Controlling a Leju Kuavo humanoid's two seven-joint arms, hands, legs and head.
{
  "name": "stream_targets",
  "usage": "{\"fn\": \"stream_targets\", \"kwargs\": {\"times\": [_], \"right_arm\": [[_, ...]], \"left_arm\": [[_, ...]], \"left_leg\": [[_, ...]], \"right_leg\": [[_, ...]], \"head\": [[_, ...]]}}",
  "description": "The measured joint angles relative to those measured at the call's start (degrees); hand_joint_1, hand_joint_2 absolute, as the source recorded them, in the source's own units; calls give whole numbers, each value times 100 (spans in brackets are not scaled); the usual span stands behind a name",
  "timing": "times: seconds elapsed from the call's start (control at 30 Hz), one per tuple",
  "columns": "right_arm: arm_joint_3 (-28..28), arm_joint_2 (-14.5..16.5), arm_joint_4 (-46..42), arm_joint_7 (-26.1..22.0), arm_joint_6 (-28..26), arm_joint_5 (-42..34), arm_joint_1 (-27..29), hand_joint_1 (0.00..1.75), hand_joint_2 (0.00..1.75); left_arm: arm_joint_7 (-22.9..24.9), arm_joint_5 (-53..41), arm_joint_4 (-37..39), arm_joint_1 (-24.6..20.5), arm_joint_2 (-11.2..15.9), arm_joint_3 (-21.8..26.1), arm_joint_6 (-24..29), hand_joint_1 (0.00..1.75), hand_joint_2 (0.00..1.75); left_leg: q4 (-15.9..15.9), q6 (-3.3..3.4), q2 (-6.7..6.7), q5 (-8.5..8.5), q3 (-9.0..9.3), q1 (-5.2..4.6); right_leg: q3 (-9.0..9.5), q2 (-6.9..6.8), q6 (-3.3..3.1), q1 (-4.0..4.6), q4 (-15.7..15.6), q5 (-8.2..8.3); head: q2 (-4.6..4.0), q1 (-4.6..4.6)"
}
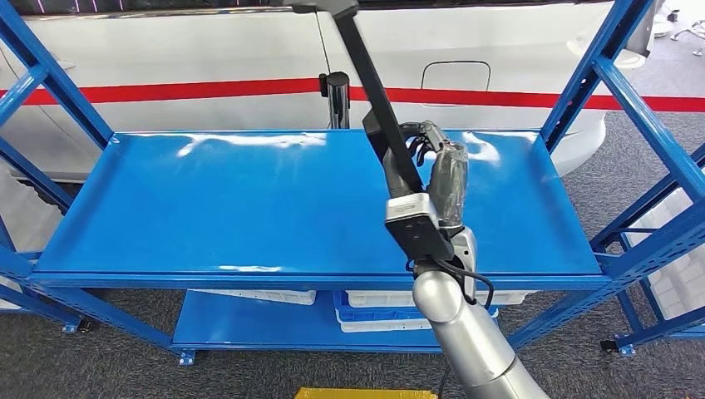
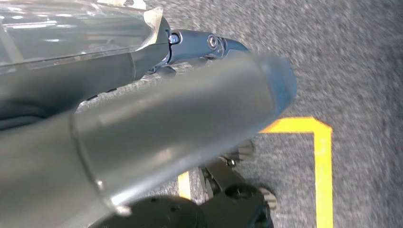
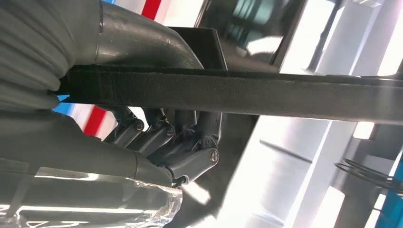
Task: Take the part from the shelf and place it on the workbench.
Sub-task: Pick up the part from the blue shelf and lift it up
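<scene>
The part (image 1: 370, 91) is a long black bar that runs slantwise from the top of the head view down to my right wrist. My right hand (image 1: 436, 162) grips it above the right half of the blue shelf deck (image 1: 208, 208), clear of the surface. In the right wrist view the bar (image 3: 247, 95) crosses the picture, with the thumb (image 3: 138, 42) on one side and the dark fingers (image 3: 166, 137) curled around the other. My left hand (image 2: 157, 123) hangs over grey carpet, thumb and a dark finger (image 2: 209, 43) stretched out, holding nothing.
Blue uprights (image 1: 599, 75) frame the shelf on both sides. White bins (image 1: 374, 299) sit on the lower deck. A white vehicle body stands behind, with a red barrier belt on a chrome post (image 1: 337, 100) before it. Yellow floor tape (image 2: 318, 156) lies below me.
</scene>
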Motion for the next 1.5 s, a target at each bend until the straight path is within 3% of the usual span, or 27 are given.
{"fn": "stream_targets", "kwargs": {"times": [0.17, 0.37, 0.57, 0.8, 1.27, 1.5], "right_arm": [[-5, -18, -32, -30, 43, -122, 6, 175, 175], [42, -299, -593, -397, 821, -1659, -164, 175, 175], [306, -452, -647, -533, 880, -1966, -392, 175, 175], [408, -500, -621, -496, 1003, -2008, -491, 175, 175], [476, -514, -756, -404, 1329, -1521, -239, 175, 175], [441, -293, -851, -280, 1516, -1329, -130, 175, 175]], "left_arm": [[-12, 6, 0, 0, 0, -3, -18, 0, 175], [-203, 397, 3, 74, 73, 62, -210, 0, 175], [102, 546, 5, 33, -66, 280, 628, 0, 175], [197, 473, 3, -129, -218, 291, 705, 0, 175], [171, 452, -2, -211, -214, 293, 349, 0, 175], [-9, 525, -2, -150, -121, 300, 193, 0, 175]], "left_leg": [[0, 1, 1, 0, -1, 0], [0, 6, 2, -4, -2, 0], [1, 6, 1, -4, -1, -5], [1, 7, 1, -4, 0, -6], [20, 25, 1, -15, -5, -13], [88, 101, 1, -46, -39, -32]], "right_leg": [[0, 0, 0, 0, 0, 0], [0, 2, 0, -2, 0, 0], [0, 1, 1, -4, 0, 0], [0, 1, 1, -5, 0, 0], [1, 2, 6, -29, -4, 4], [5, 2, 44, -51, -19, 24]], "head": [[0, 0], [0, -1], [0, -1], [1, -1], [0, -3], [0, -3]]}}
